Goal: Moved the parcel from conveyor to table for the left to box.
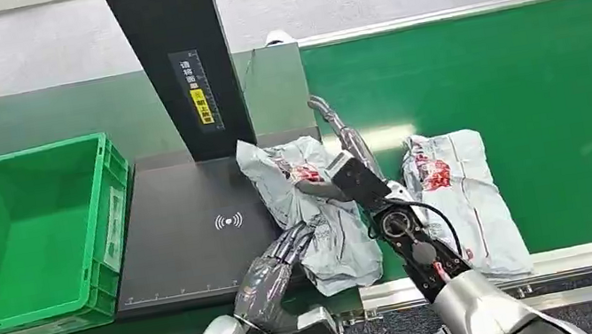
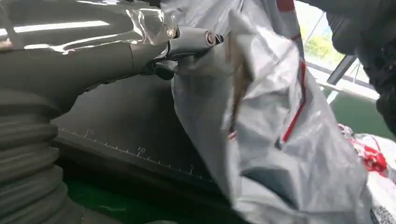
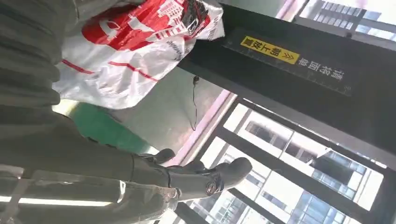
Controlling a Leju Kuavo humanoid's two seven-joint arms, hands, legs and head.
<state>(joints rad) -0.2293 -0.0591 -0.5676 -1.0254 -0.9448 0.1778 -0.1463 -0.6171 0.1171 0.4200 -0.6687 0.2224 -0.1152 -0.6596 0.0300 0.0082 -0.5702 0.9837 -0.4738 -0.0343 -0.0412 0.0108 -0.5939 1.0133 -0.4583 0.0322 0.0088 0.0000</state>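
Head view: right hand [image 1: 346, 179] rests on parcel [image 1: 313, 213] on scanner pad [image 1: 191, 237]; left hand [image 1: 277, 269], fingers apart, touches its near edge. Lift right hand only once left grips, then sweep left to green box [image 1: 26, 241].

Both arms are glossy silver shells at the forearm. The left hand [image 1: 277, 270] is dark grey with a metallic sheen, and its fingers [image 1: 297, 240] are slim and segmented. The right hand [image 1: 339, 180] sits on an open black wrist frame with round fittings, a looping black cable and what may be small red wires. Close up, grey ribbed covers and round screws show.
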